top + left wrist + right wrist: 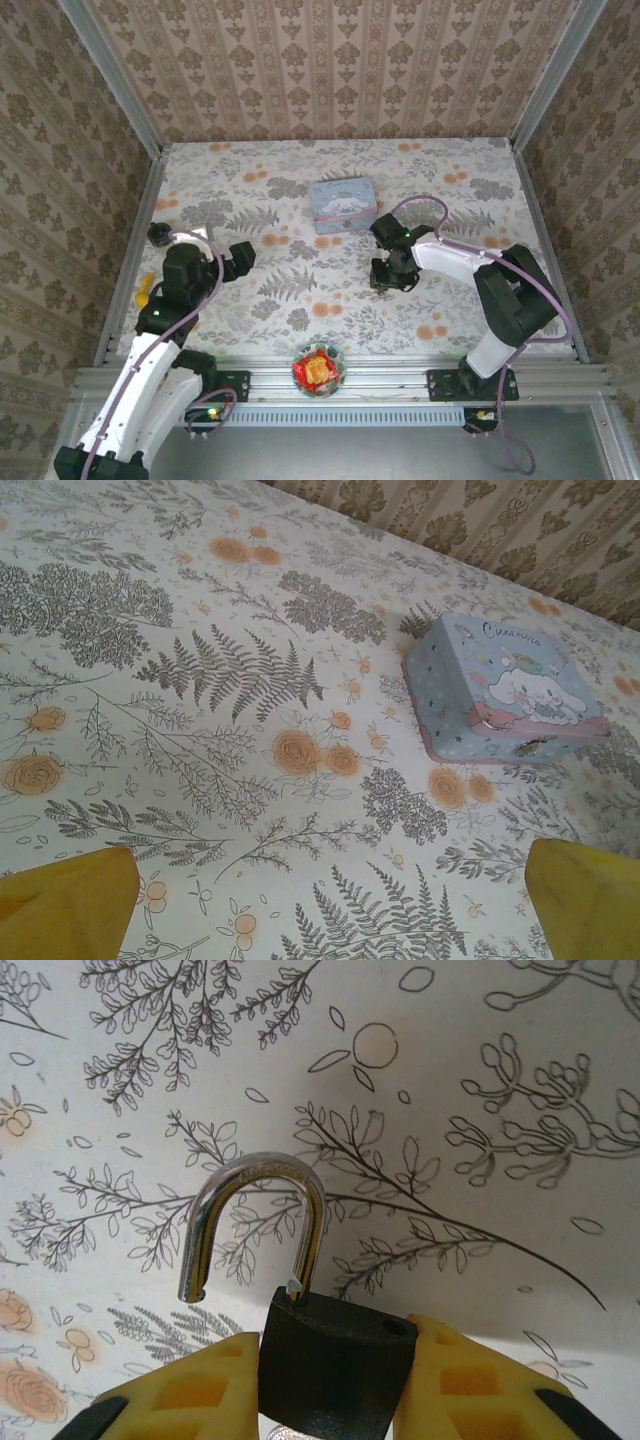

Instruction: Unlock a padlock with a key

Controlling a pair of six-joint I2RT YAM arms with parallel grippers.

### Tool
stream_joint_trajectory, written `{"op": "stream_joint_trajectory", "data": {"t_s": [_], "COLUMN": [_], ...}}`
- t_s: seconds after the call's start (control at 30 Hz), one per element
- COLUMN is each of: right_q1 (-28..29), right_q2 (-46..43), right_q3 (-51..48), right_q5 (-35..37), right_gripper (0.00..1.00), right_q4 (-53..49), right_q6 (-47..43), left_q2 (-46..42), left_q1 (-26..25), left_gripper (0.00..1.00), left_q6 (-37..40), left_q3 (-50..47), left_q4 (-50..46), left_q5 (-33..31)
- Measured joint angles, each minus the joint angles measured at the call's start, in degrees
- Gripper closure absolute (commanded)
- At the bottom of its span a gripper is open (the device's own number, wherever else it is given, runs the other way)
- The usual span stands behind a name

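Note:
The small black padlock (335,1375) is clamped by its body between the yellow fingers (190,1395) of my right gripper (330,1340), just above the floral tablecloth. Its silvery shackle (255,1175) is swung out, one end free of the body and the empty hole showing on top. A silvery bit (288,1432) peeks out under the body; I cannot tell if it is the key. From above, the right gripper (388,275) points down at mid-table. My left gripper (240,255) hovers at the left, jaws wide apart (328,852) with nothing between them.
A pale blue cartoon tin (343,205) (510,695) sits at the back centre. A round black knob-like object (159,233) lies at the far left. A small bowl of wrapped sweets (318,369) stands at the near edge. Patterned walls enclose three sides.

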Motion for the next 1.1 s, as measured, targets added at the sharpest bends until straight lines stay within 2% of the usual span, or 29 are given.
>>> {"op": "stream_joint_trajectory", "data": {"t_s": [0.27, 0.4, 0.63, 0.83, 1.1], "right_q1": [0.48, 0.68, 1.07, 1.60, 1.60], "right_q2": [3.78, 4.39, 4.52, 2.95, -7.74], "right_q3": [3.17, 3.87, 4.13, 4.17, 6.12], "right_q5": [0.46, 0.83, 1.33, 1.62, 4.48], "right_gripper": [0.88, 0.78, 0.52, 0.38, 0.35], "right_q4": [-1.31, -2.14, -2.34, -3.04, -6.99], "right_q6": [-1.09, -1.27, -1.68, -1.66, -1.53], "left_q2": [1.36, 1.92, 2.69, 2.82, 2.80], "left_q1": [0.46, 0.81, 1.18, 1.55, 1.97], "left_gripper": [0.00, 0.00, 0.00, 0.00, 0.00], "left_q6": [-0.04, -0.04, -0.07, -0.07, -0.04], "left_q3": [-0.74, -0.79, -0.85, -0.85, -0.85], "left_q4": [0.46, 0.76, 0.90, 1.33, 1.29], "left_q5": [0.02, 0.02, 0.02, 0.04, 0.02]}}
